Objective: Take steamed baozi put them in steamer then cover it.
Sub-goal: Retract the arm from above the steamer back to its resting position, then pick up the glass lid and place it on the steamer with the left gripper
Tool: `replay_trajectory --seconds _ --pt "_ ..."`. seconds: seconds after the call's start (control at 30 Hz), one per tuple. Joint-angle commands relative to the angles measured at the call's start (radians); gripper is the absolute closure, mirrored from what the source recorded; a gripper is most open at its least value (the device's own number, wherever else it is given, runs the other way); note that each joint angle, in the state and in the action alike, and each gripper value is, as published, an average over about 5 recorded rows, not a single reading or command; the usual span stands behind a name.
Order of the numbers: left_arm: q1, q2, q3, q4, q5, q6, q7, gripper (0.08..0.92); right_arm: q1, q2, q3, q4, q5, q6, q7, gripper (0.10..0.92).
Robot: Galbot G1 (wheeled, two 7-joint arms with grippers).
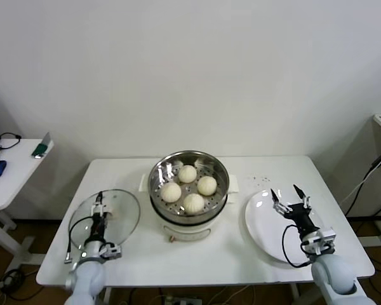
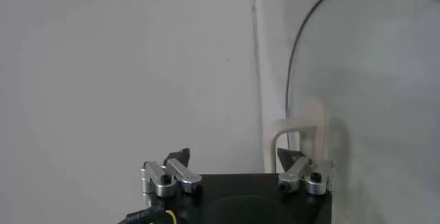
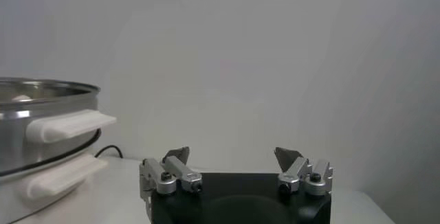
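Left claw [image 1: 99, 204] gapes over the cover [image 1: 117, 213] handle (unheld); right claw [image 1: 291, 198] open, empty.

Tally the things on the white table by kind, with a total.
Steamed baozi: 4, all in the steamer
Steamer: 1
Cover: 1, lying left of the steamer
White plate: 1, right of the steamer
Total: 7
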Motion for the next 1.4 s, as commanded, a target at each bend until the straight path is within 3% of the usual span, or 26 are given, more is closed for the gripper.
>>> replay_trajectory --seconds 0.03,0.47,0.7,0.8,1.4 --pt "-0.023 0.001 -0.001 0.035 0.0 -0.025 0.013 0.24 -0.001 0.008 -0.004 -0.009 -0.024 0.002 -0.005 0.203" --pt "-0.01 0.01 -0.009 0.028 -0.03 -0.054 0.041 0.62 0.015 0.021 -0.017 -0.028 -0.039 0.001 -0.012 0.203" --pt "0.03 0.024 -0.007 -0.054 -0.074 -0.054 0.056 0.813 0.023 0.02 -0.017 -0.041 -0.037 0.002 -0.015 0.203" --pt "0.061 0.037 -0.006 -0.124 -0.097 -0.043 0.064 0.847 0.027 0.02 -0.016 -0.047 -0.034 0.003 -0.017 0.203" --pt "0.401 0.194 -0.027 -0.73 -0.272 0.212 0.16 0.847 0.051 0.009 -0.02 -0.098 -0.028 0.025 -0.038 0.203"
